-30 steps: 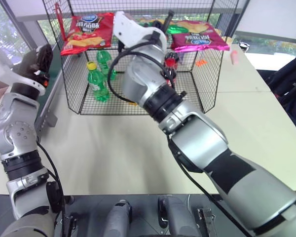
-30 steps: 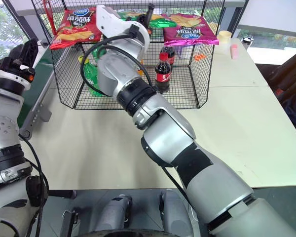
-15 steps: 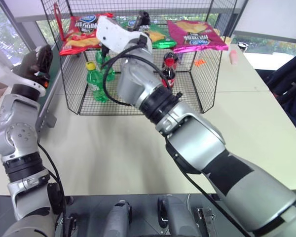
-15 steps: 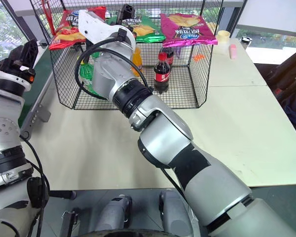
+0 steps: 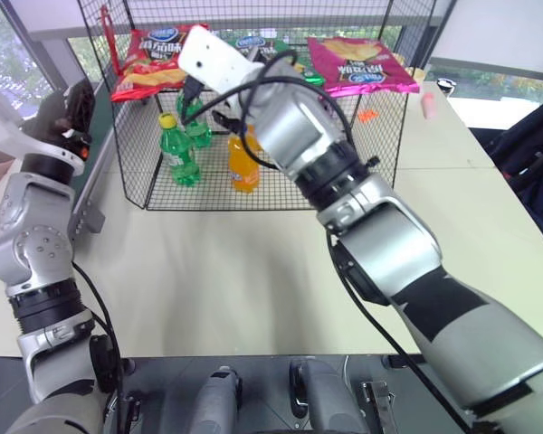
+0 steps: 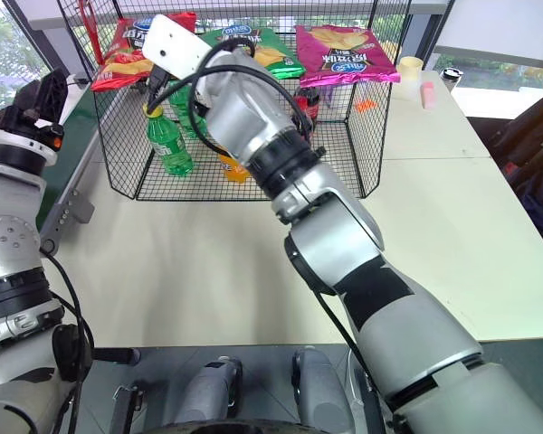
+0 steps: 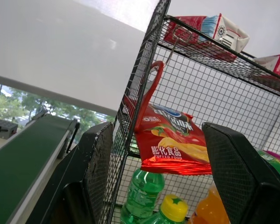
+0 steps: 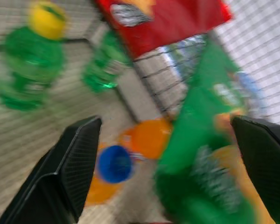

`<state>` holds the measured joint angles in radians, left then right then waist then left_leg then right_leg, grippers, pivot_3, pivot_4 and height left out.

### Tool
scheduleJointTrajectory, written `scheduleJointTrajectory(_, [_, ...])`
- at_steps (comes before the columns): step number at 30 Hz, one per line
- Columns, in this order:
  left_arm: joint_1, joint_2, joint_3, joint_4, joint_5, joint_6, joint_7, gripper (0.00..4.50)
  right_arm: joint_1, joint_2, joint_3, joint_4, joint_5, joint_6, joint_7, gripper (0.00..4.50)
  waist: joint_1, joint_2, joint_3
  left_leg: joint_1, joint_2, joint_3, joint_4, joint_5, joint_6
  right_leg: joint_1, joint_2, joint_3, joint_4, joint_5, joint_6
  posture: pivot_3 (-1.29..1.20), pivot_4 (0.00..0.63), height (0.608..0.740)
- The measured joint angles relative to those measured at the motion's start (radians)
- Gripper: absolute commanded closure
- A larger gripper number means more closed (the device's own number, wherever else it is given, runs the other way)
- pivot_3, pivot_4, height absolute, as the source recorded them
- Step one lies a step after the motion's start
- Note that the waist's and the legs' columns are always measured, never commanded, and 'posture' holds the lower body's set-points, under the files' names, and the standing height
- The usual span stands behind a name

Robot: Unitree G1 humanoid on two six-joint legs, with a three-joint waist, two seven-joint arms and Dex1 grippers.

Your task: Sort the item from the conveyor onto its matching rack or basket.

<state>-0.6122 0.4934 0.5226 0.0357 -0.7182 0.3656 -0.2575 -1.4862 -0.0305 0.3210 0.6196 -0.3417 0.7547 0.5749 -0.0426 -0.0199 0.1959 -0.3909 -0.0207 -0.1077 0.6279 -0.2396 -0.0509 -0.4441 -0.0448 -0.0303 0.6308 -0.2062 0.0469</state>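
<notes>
my right arm reaches forward and across to the left, its gripper (image 8: 165,154) with fingers (image 8: 74,158) spread wide, empty. my left arm is raised at the left, its gripper (image 7: 154,172) parted, angled upward.

Bare tabletop (image 6: 208,262) before the mesh cage (image 6: 362,136); middle shelf (image 6: 290,36) crowded with three crisp bags.

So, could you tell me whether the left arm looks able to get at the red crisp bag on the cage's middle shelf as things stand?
Probably yes: the left tool stands open facing the red bag, whose edge overhangs the shelf, though the cage's corner bar crosses just before it.
</notes>
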Motion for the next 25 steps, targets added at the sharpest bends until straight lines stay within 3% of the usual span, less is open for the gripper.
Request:
scheduleJointTrajectory(7, [0.047, 0.014, -0.011, -0.038, 0.012, 0.020, -0.012, 1.34, 0.195, -0.174, -0.135, -0.484, 0.209, 0.156, 0.209, 0.02, 0.002, 0.000, 0.000, 0.000, 0.000, 0.000, 0.001, 0.000, 0.000, 0.000, -0.001, 0.000, 0.000, 0.001, 0.001, 0.00, 0.150, 0.740])
scheduleJointTrajectory(11, [0.050, 0.014, -0.021, -0.037, 0.012, 0.024, -0.021, 1.34, 0.242, -0.300, -0.205, -0.667, 0.299, 0.224, 0.258, 0.02, 0.004, 0.000, 0.000, 0.000, 0.000, 0.000, 0.002, 0.000, 0.000, 0.001, 0.000, 0.000, 0.000, 0.001, 0.001, 0.00, 0.150, 0.740])
scheduleJointTrajectory(15, [0.052, 0.018, -0.038, -0.037, 0.012, 0.044, -0.035, 1.34, 0.416, -0.408, -0.226, -0.835, 0.365, 0.231, 0.289, 0.02, 0.006, 0.000, 0.000, 0.001, 0.000, 0.000, 0.003, 0.000, 0.000, 0.003, 0.000, 0.000, 0.000, 0.001, 0.001, 0.00, 0.150, 0.740])
scheduleJointTrajectory(18, [0.064, 0.020, -0.056, -0.040, 0.019, 0.055, -0.057, 1.34, 0.530, -0.425, -0.233, -0.875, 0.410, 0.233, 0.288, 0.02, -0.001, 0.000, 0.000, 0.002, 0.000, 0.001, 0.003, 0.000, 0.000, 0.002, 0.000, 0.000, 0.001, 0.002, 0.001, 0.00, 0.150, 0.740])
scheduleJointTrajectory(21, [0.128, 0.033, -0.085, -0.108, 0.018, 0.091, -0.085, 1.34, 0.613, -0.423, -0.327, -0.899, 0.528, 0.227, 0.318, 0.02, -0.001, 0.000, 0.000, 0.002, 0.001, 0.002, 0.002, 0.000, 0.000, 0.002, 0.000, 0.001, 0.001, 0.002, 0.001, 0.00, 0.150, 0.740])
scheduleJointTrajectory(25, [0.215, 0.052, -0.087, -0.194, -0.006, 0.158, -0.105, 1.34, 0.667, -0.460, -0.380, -0.895, 0.602, 0.199, 0.324, 0.02, 0.002, 0.000, 0.000, 0.002, 0.001, 0.001, 0.003, 0.000, 0.000, 0.003, 0.000, 0.000, 0.000, 0.002, 0.000, 0.00, 0.150, 0.740])
